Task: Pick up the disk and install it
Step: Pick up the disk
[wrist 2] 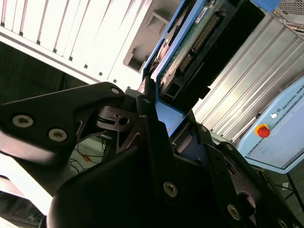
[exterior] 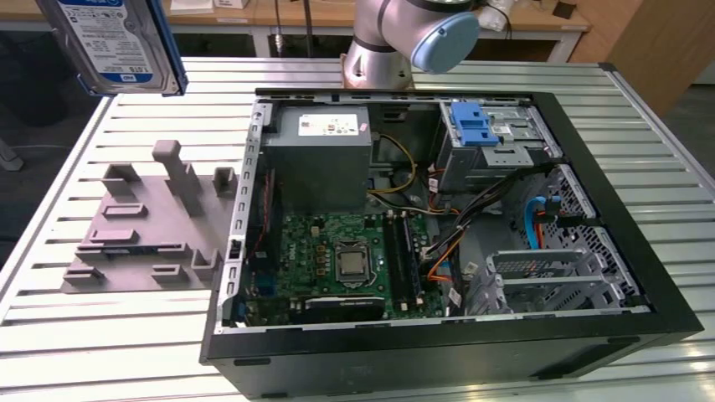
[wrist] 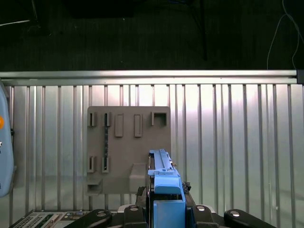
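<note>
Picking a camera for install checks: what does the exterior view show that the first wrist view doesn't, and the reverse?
Exterior view adds: the inside of the open computer case, with motherboard, power supply and drive cage, plus the arm's base. First wrist view adds: the pincer shut on the blue handle of the disk. Both: the disk held in the air, the grey holder plate, the slatted table.

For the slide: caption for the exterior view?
The disk aloft at the exterior view's upper left, grey fixture below it, open PC case alongside.
</note>
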Robot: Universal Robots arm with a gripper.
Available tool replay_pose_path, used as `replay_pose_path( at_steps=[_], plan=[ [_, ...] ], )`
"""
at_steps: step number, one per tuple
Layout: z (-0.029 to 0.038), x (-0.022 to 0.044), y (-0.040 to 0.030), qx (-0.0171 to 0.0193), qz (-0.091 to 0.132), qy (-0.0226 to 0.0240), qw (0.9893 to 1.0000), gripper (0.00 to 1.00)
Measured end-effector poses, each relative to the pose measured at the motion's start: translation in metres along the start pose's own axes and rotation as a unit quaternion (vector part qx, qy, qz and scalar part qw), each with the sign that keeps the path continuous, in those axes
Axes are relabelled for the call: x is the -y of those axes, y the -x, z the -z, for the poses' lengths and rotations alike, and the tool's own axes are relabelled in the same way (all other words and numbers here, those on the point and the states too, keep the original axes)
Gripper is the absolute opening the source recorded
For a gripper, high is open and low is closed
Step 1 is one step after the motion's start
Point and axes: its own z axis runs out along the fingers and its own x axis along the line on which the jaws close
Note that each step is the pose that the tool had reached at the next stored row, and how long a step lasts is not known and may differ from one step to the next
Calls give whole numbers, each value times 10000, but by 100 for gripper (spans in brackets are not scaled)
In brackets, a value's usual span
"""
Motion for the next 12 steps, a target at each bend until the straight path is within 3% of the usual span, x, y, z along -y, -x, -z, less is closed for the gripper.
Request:
replay_pose_path(
  at_steps=[12],
  plan=[
    [0,23,0,0,0,0,10000,36]
  ],
)
